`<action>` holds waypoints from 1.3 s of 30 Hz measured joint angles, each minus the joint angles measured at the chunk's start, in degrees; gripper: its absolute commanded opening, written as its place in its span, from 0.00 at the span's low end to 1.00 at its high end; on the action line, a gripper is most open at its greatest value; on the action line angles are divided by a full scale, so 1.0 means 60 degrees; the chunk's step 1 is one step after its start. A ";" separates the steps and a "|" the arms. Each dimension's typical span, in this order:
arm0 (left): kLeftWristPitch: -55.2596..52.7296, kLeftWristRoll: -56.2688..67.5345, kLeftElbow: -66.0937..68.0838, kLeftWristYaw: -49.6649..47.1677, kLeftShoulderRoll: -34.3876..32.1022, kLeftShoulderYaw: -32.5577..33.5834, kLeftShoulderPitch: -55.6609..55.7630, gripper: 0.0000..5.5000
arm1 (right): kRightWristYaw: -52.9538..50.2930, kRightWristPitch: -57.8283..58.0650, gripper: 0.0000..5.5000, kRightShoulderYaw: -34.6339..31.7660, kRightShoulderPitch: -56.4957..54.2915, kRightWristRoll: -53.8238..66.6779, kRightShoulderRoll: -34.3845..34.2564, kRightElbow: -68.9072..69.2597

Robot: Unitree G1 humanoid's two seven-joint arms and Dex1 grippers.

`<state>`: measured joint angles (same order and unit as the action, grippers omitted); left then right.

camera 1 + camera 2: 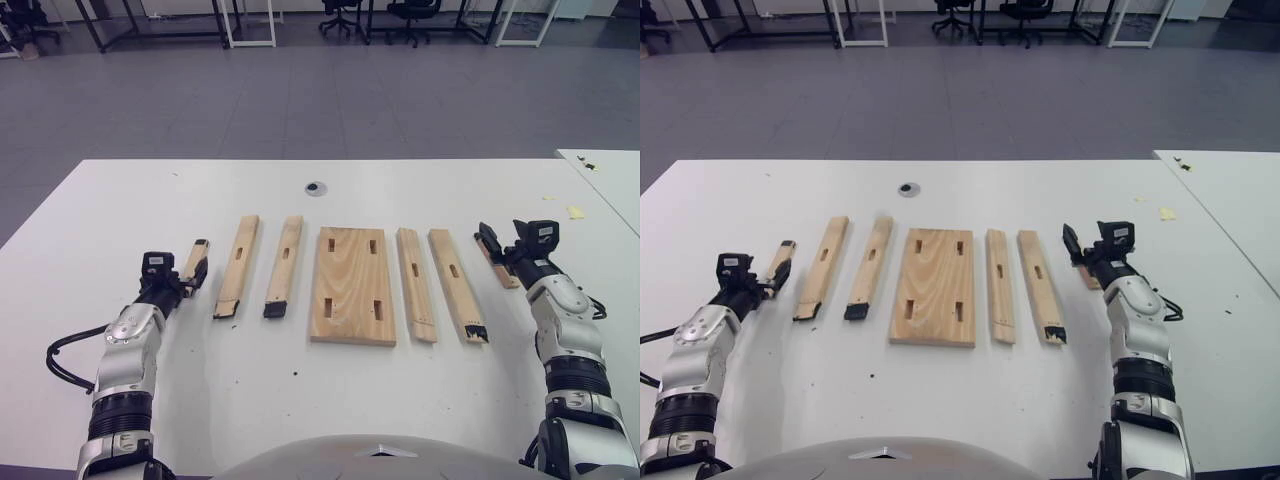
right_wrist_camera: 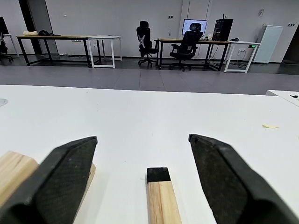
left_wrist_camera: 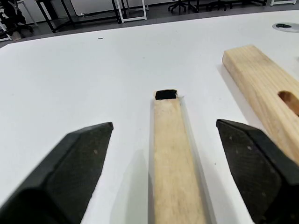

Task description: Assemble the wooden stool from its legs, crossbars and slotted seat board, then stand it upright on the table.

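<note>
We note seat board (image 1: 352, 285): flat pale-wood rectangle, four slots, at centre of white table (image 1: 120, 200). At its 9 o'clock lie first leg (image 1: 238, 265) and second leg (image 1: 284, 265); at 3 o'clock, third leg (image 1: 416, 283) and fourth leg (image 1: 457, 283). All are long slotted slats. Left gripper (image 3: 164, 124) is spread wide, its rough black pointed fingers (image 3: 74, 163) on both sides of thin left crossbar (image 3: 175, 158), not touching. Right gripper (image 2: 142, 137) is also wide over right crossbar (image 2: 162, 200), black tip toward 12 o'clock.

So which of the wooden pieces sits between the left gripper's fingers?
The narrow crossbar at the row's far left end; the left gripper straddles it, fingers open. It is thinner than the slotted leg beside it.
</note>
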<state>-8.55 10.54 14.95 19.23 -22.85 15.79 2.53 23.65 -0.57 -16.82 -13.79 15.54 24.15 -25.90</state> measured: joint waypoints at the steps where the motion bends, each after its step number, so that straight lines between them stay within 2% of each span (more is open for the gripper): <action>1: -0.0008 -0.0007 0.0020 0.0002 -0.0004 0.0000 0.0000 0.74 | -0.0022 0.0000 0.67 0.0006 0.0000 0.0000 -0.0001 0.0000; 4: -0.0043 -0.0025 0.0025 0.0006 -0.0021 -0.0004 0.0000 0.74 | -0.0042 -0.0001 0.67 0.0008 0.0000 0.0002 -0.0001 0.0000; 14: -0.1783 -0.0265 -0.0715 0.0301 -0.0508 -0.0336 -0.0252 0.43 | -0.0157 -0.0001 0.67 0.0043 0.0002 0.0004 -0.0100 0.0078; 17: -0.2223 -0.0211 -0.1126 0.0616 -0.0747 -0.0366 -0.0444 0.31 | -0.0245 0.0001 0.67 0.0058 0.0013 0.0000 -0.0103 0.0164; 20: -0.2811 0.0080 -0.1629 0.0889 -0.0840 -0.0358 -0.0704 0.24 | -0.0290 0.0005 0.67 0.0074 0.0020 0.0000 -0.0104 0.0221; 26: -0.3038 0.0112 -0.1785 0.0830 -0.0840 -0.0349 -0.0721 0.23 | -0.0347 0.0087 0.67 0.0144 0.0019 0.0012 -0.0109 0.0276; 29: -0.2059 0.0122 -0.1519 0.0721 -0.0661 -0.0173 -0.0511 0.23 | -0.0303 0.1136 0.67 0.0192 -0.0003 0.0366 -0.0112 0.0830; 31: -0.1146 0.0413 -0.1648 0.0862 -0.0440 -0.0166 0.0307 0.23 | -0.0214 0.2332 0.67 0.0288 -0.0297 0.1040 -0.0310 0.1699; 33: -0.0513 0.0739 -0.2287 0.1067 0.0244 -0.0738 0.1582 0.23 | -0.0180 0.4140 0.67 0.0595 -0.1120 0.2634 -0.0992 0.3207; 36: -0.0197 0.0881 -0.3127 0.1492 0.1667 -0.2466 0.2903 0.23 | -0.0931 0.6396 0.67 0.0812 -0.2778 0.5405 -0.2623 0.4836; 39: -0.0140 0.0978 -0.3538 0.1832 0.2275 -0.3330 0.3368 0.23 | -0.1833 0.7345 0.67 0.0925 -0.3622 0.6587 -0.3457 0.5332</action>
<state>-9.40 16.41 -6.28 30.22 -9.20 -4.19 22.73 12.66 43.49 -11.27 -35.52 55.06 3.41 6.09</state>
